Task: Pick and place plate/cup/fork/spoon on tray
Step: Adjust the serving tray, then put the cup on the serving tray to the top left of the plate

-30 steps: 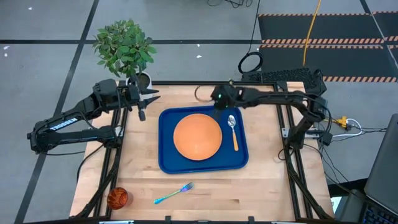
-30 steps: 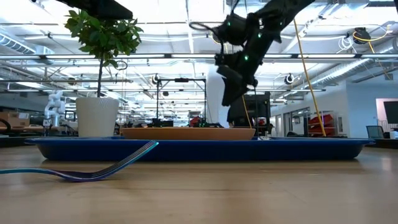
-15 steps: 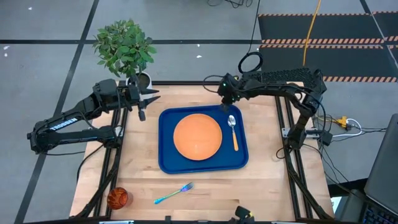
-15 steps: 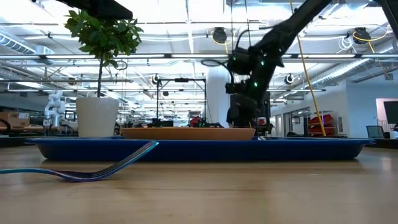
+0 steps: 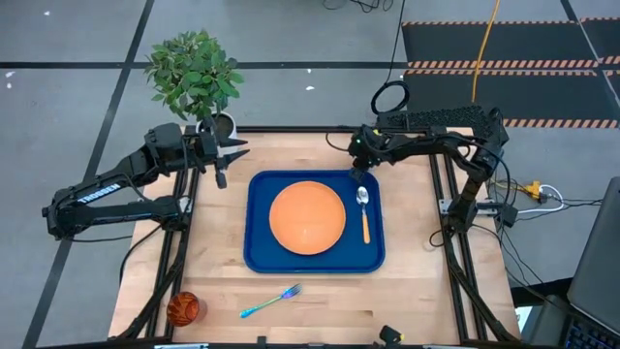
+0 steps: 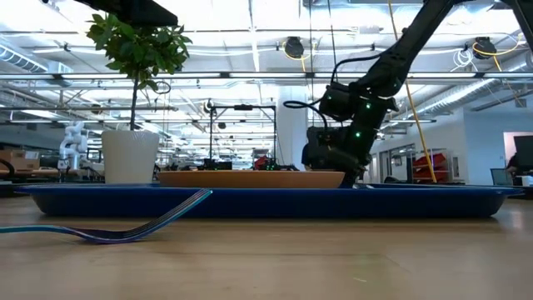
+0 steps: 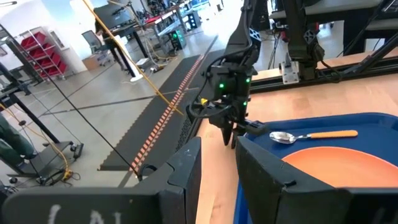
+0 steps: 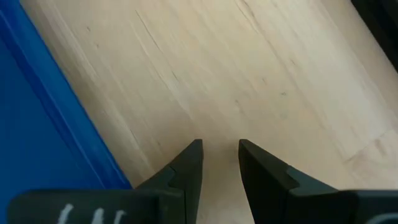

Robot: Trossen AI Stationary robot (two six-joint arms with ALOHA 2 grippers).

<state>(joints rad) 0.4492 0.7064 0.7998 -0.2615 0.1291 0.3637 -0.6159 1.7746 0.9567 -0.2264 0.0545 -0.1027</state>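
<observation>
A: Fork (image 5: 272, 301) and cup (image 5: 184, 308) are the two things not yet on the tray (image 5: 259, 254); the plate (image 5: 307, 215) and spoon (image 5: 363, 206) already lie in it. What does the next step call for?

B: My judgement: the right gripper (image 5: 360, 161) should lift well clear of the tray's far right corner before swinging toward the near edge, so it doesn't clip the rim or nudge the spoon. For the fork, come down across the slim handle, not the tines.

A: How do its fingers stand?

B: Slightly parted, nothing between them; its wrist view shows bare wood and the tray's blue edge beside the fingertips (image 8: 193, 152).

A: And the fork relative to it?

B: Well apart, on the near side of the table beyond the tray, with the cup farther left at the near left corner.

A: The left gripper (image 5: 225, 155)?

B: Waiting by the plant pot (image 5: 221, 125), fingers spread, empty.
</observation>
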